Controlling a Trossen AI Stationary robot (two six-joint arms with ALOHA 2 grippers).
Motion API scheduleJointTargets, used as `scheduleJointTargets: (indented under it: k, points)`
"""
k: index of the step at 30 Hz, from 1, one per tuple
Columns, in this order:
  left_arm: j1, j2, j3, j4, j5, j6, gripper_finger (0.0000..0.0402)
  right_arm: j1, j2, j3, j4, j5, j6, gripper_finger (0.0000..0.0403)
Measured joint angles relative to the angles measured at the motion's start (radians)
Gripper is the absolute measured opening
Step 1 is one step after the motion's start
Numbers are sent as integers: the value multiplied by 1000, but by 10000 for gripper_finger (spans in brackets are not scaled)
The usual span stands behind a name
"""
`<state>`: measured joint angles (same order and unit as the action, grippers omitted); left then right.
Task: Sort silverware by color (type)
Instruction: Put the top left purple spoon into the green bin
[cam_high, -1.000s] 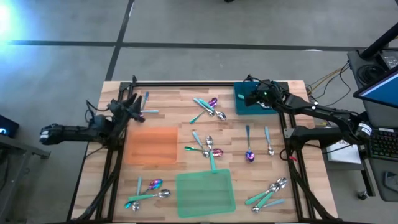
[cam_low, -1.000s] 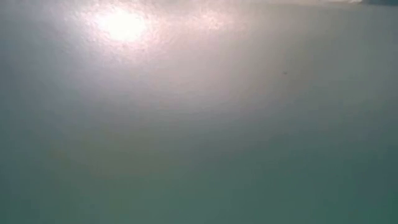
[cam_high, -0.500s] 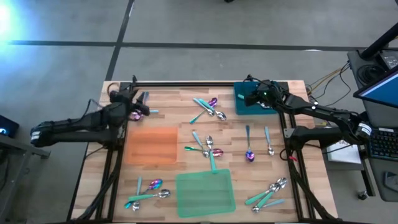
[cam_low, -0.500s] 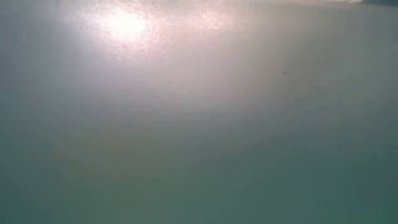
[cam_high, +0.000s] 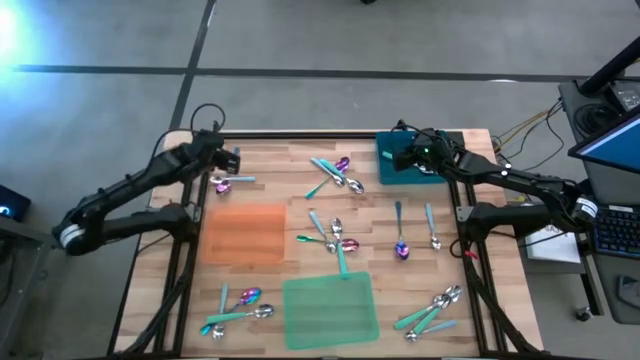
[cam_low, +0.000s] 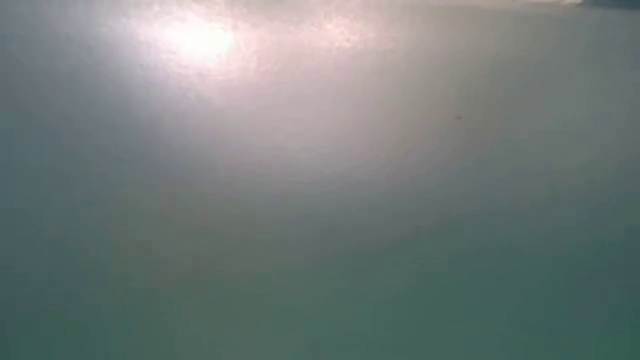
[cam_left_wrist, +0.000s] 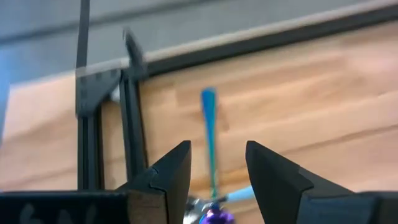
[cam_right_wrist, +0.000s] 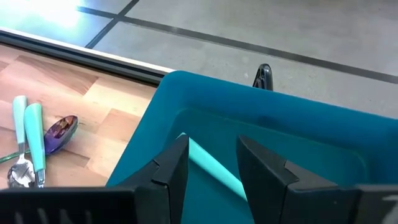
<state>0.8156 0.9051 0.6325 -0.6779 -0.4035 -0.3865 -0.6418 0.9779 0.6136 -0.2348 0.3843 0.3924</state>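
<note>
The left claw (cam_left_wrist: 214, 180), parted and empty above two blue-handled spoons (cam_high: 228, 182) near the wooden surface's (cam_high: 270, 170) far-left corner, risks pinching both, while the right claw (cam_right_wrist: 208, 163) hangs parted over the teal bin (cam_right_wrist: 298, 137).

The left gripper (cam_left_wrist: 216, 171) hangs with fingers apart over the wooden counter (cam_left_wrist: 323, 106); a blue-handled spoon (cam_left_wrist: 209, 134) lies between them. Its purple head shows below; a black frame rail (cam_left_wrist: 130, 112) runs beside.

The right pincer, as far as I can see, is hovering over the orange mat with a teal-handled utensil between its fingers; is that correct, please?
Not quite: the right pincer is over the teal bin, not the orange mat. The high and right wrist views show this, with a teal-handled utensil between its fingers.
</note>
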Motion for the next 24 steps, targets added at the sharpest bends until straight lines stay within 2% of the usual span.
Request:
scheduleJointTargets:
  k: [5,14,24]
  points:
    - [66,118,-17,28,55,11,139,0,0,0,-1,0,-6,126]
    - [68,272,-12,19,21,-43,139,0,0,-2,-1,0,-13,122]
    - [60,366,-12,55,-31,-127,139,0,0,-28,0,1,-10,121]
